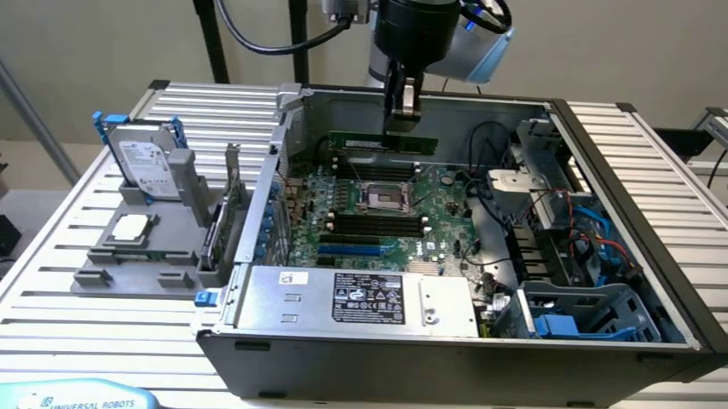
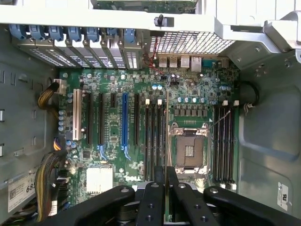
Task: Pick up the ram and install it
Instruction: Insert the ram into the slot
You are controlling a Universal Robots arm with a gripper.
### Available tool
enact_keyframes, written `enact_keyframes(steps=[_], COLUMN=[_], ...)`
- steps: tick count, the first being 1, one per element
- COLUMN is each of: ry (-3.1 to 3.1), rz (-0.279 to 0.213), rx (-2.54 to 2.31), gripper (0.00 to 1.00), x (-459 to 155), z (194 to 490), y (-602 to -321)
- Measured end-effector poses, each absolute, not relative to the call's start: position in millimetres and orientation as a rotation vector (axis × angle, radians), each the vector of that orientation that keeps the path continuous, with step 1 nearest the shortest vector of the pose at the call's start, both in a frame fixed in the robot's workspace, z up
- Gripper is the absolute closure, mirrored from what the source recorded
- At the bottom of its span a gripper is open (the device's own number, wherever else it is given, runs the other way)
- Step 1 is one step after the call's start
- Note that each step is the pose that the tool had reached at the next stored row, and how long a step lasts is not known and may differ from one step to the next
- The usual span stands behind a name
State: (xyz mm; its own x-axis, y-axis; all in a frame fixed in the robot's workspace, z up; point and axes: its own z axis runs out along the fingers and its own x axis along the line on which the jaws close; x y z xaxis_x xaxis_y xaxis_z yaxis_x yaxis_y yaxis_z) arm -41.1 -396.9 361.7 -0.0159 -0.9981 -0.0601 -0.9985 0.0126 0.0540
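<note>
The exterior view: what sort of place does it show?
Probably a robotics lab bench for computer assembly: an open computer case sits on a slatted metal table, the gripper holds a memory stick over it, and a hard drive stands in a grey holder.

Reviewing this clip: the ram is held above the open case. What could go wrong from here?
The gripper pinches the ram by its top edge alone, so the stick may tilt or slip. The memory slots are narrow and flank the CPU socket; a small misalignment might land the ram on a slot wall or the socket.
</note>
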Motion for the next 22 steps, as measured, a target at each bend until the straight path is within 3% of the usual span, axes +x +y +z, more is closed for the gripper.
enact_keyframes(steps=[22], ry=[2.243], rz=[0.126], rx=[-2.189], gripper=[0.86], x=[-39], z=[322], y=[-397])
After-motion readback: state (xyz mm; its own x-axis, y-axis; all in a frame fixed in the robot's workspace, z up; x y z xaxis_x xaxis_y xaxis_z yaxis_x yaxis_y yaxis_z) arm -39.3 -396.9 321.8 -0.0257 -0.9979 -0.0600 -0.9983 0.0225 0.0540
